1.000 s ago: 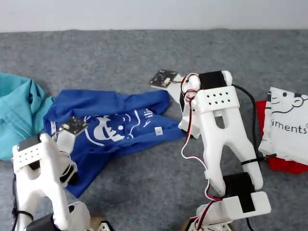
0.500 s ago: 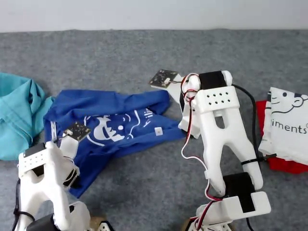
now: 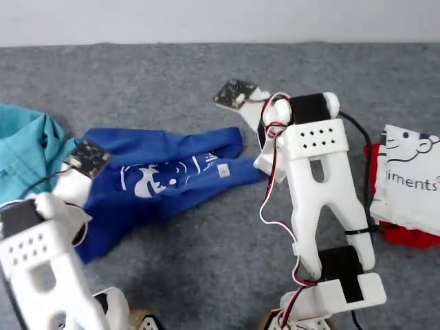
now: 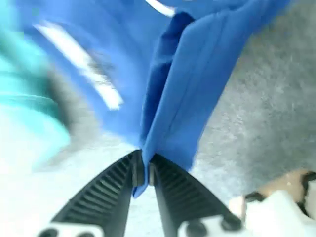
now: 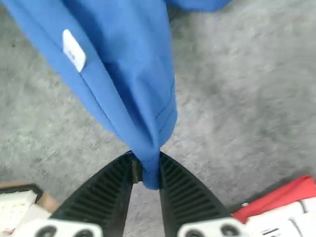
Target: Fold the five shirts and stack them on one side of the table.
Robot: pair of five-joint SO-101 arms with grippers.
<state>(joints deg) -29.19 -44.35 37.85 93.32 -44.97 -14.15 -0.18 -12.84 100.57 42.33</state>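
Observation:
A blue shirt [image 3: 161,180] with a white print has its near edge lifted between both arms, its far part still on the grey table. My left gripper [image 4: 141,170] is shut on the blue shirt's [image 4: 197,84] edge at the shirt's left end. My right gripper [image 5: 146,174] is shut on a fold of the blue shirt [image 5: 123,79] at its right end, near a small white label [image 5: 74,57]. In the high view the left arm [image 3: 41,234] stands at the front left and the right arm [image 3: 313,179] right of centre.
A teal shirt [image 3: 24,155] lies crumpled at the left edge. Folded shirts, a white one [image 3: 412,179] on a red one [image 3: 405,234], are stacked at the right edge. Grey table [image 3: 206,254] lies bare in front between the arms.
Both arms have lifted and moved toward the far side, the left arm rising most. The blue shirt has been pulled up at its near edge and stretched narrower between them.

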